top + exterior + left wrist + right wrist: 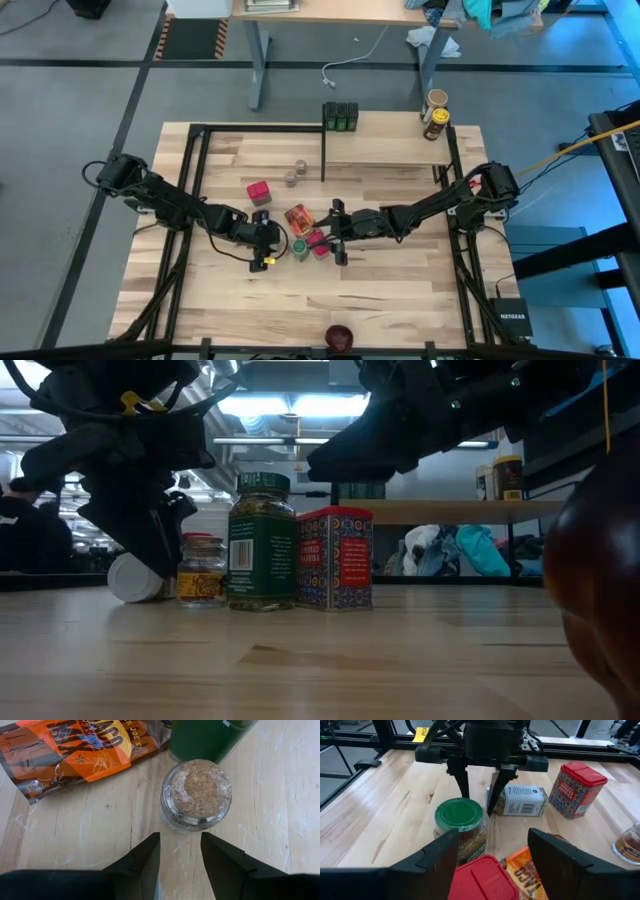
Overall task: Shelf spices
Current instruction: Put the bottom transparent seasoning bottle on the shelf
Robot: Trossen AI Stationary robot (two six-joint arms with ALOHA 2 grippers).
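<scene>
Left wrist view: the left gripper (180, 837) hangs with its fingers apart and nothing between them, just short of a small upright glass jar, whose cork-like top faces the camera; the green jar (210, 737) stands just beyond it and the packet (75, 750) lies flat beside; right wrist view: the bottle (520, 800) lies on its side, the left gripper's fingers point down just beside it, and the green jar (459, 817) and red tin (577, 782) stand on either side; the right gripper (493, 834) also has its fingers apart and holds nothing, well above the same cluster; high view: both grippers meet mid-table, left gripper (268, 245) and right gripper (338, 232), with most spices between them; the shelf (385, 140) stands well apart, toward the far right corner, with a few jars already on it.

Step in hand, as judged: picking up the bottle with the left gripper. A round body on its side may roll, so the fingers should straddle it across its width, centred along its length, and come down to the table before closing; the approach should keep off the green jar, which would topple readily; the right gripper is close, so one arm should yield before the lift.
</scene>
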